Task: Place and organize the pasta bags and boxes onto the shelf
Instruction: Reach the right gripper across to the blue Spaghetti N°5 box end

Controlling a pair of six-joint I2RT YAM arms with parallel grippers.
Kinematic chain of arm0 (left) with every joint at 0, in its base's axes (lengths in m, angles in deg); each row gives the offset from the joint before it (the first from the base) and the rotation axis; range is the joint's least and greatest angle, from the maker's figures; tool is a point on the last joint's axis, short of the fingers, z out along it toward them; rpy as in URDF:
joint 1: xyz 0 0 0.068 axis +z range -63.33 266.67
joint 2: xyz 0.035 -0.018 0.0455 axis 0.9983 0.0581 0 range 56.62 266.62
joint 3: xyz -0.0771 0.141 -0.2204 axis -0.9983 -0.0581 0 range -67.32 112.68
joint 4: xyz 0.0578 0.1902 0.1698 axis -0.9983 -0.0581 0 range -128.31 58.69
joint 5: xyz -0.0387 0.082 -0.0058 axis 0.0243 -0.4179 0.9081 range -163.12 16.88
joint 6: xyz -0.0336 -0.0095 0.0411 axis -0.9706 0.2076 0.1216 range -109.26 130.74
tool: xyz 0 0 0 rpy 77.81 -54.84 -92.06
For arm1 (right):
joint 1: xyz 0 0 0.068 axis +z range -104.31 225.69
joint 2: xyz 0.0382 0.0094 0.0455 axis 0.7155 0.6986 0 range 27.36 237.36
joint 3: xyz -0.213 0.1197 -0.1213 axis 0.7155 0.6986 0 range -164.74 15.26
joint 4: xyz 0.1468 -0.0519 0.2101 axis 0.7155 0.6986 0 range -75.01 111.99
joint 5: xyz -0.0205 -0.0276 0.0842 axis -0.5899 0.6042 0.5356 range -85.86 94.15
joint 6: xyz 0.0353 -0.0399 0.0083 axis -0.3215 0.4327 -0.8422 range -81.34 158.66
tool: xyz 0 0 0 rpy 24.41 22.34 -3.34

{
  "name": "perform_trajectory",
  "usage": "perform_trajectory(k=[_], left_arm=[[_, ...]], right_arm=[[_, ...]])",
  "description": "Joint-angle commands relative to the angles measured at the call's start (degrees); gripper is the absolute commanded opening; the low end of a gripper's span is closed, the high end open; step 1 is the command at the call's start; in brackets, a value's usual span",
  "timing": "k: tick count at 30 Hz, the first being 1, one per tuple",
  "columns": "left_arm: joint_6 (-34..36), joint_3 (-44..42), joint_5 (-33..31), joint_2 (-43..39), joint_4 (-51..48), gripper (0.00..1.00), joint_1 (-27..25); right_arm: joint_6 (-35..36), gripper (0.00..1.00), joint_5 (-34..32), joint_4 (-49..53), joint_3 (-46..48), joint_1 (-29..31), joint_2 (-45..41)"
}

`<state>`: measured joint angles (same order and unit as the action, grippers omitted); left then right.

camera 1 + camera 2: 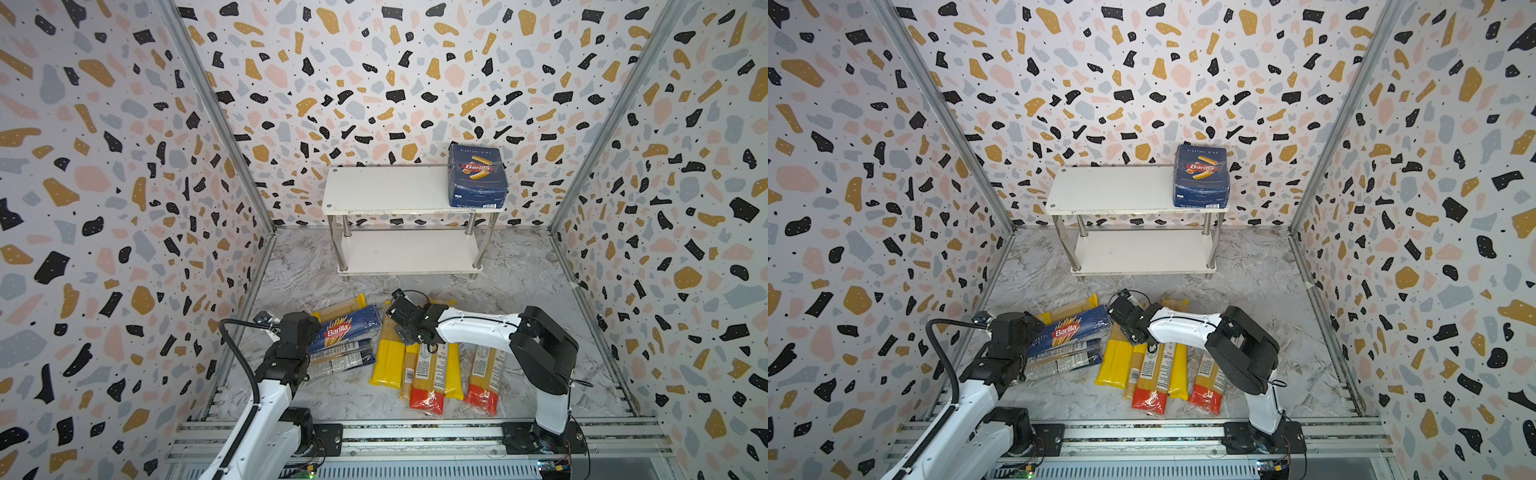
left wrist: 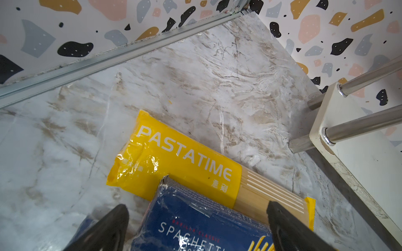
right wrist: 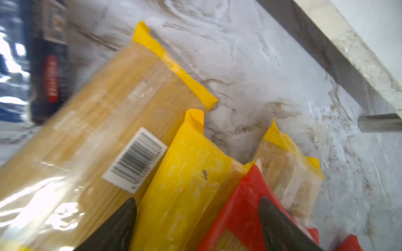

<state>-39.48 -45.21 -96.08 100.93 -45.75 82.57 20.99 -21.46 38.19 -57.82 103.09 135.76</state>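
Wide-open left end effector (image 2: 196, 206) hung over the long dark-blue cardboard spaghetti box (image 2: 195, 230) on the marbled counter (image 2: 195, 76); right end effector (image 3: 196, 198), also released, hovered over yellow plastic bags (image 3: 185, 173) (a mid-length grip on one looked wisest).

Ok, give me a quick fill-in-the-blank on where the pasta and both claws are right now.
1. The wide blue box stands on the shelf's ___ board.
2. The long blue box lies partly on a bag whose colour is ___.
3. The left claw and the right claw both have their jaws ___.
Missing words: top; yellow; open.
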Motion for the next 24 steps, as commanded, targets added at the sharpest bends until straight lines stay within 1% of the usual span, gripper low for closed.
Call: perform_trajectory(k=[1,6,8,10,14,20,24], left_arm=[[-0.1,0.4,0.3,1.2,3.5,0.99,0.7],[1.1,0.6,0.8,2.2,3.9,1.0,2.5],[1.3,0.3,1.4,2.2,4.0,1.0,3.6],[1.7,-0.2,2.4,2.4,4.4,1.0,4.7],[2.1,-1.4,4.8,2.9,5.3,0.96,6.7],[2.9,-1.7,6.4,4.9,6.7,0.92,8.2],[3.6,-2.1,7.9,6.8,8.2,0.86,9.0]], right_arm=[[1.5,0.88,5.4,0.6,-1.0,0.7,-6.7],[2.6,0.91,14.8,-2.4,-3.8,0.3,-11.3],[2.9,0.93,21.0,-4.3,-4.9,-1.1,-11.5],[3.0,0.94,27.6,-5.9,-6.6,-3.1,-9.9],[2.8,0.94,36.1,-7.6,-11.0,-6.4,-3.4],[1.4,0.94,45.0,-9.1,-15.6,-9.5,4.7],[1.5,0.94,46.7,-8.7,-17.9,-10.4,8.0]])
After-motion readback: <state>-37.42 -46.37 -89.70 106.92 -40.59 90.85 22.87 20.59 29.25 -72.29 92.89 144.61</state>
